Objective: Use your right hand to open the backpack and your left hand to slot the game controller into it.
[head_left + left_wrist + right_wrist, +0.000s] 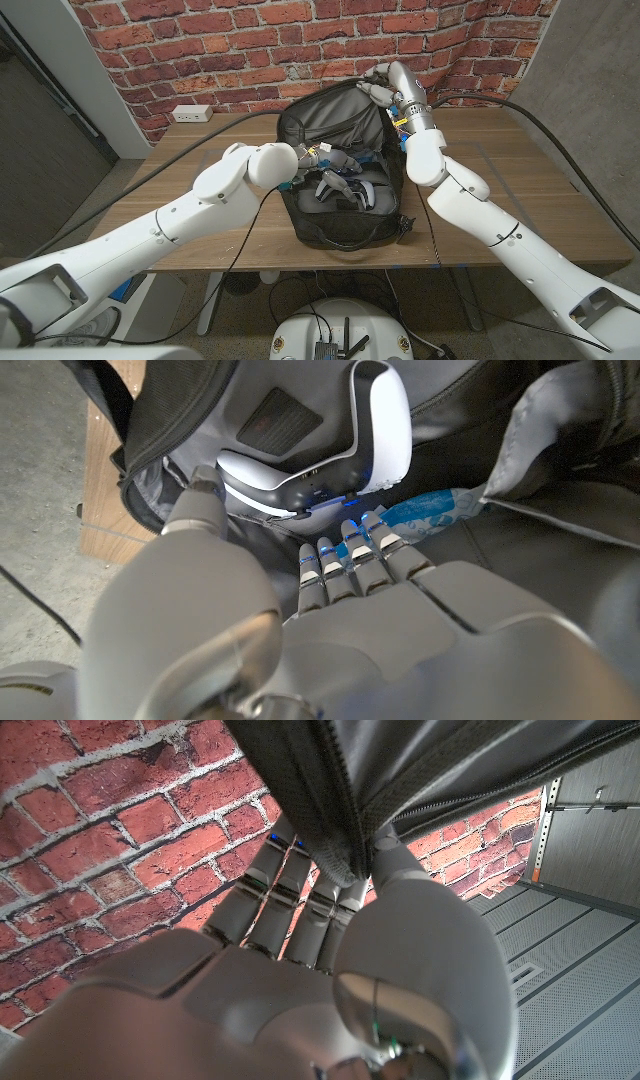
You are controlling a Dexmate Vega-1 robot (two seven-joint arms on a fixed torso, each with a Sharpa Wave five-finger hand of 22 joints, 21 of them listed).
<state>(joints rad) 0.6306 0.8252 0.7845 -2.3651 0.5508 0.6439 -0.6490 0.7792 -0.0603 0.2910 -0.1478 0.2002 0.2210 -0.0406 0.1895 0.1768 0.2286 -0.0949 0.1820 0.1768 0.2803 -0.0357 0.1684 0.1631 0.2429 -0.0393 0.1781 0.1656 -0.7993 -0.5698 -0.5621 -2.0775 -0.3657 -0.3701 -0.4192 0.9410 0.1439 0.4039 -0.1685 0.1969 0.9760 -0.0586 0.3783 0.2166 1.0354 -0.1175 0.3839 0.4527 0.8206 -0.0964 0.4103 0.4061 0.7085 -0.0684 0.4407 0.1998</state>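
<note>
Brick wall, backpack open, controller inside

Backpack mouth: the black backpack lies unzipped on the table, its flap pinched up by the right hand.
Inside: the left hand and white game controller take up the opening.
Open room: bare tabletop on both sides of the bag.

Matt black woven cloth on the backpack, smooth grey lining inside. Glossy white and matt black plastic on the game controller. Smooth pale-grey plastic shells on both hands. Grained wooden table. Rough red brick wall.
</note>
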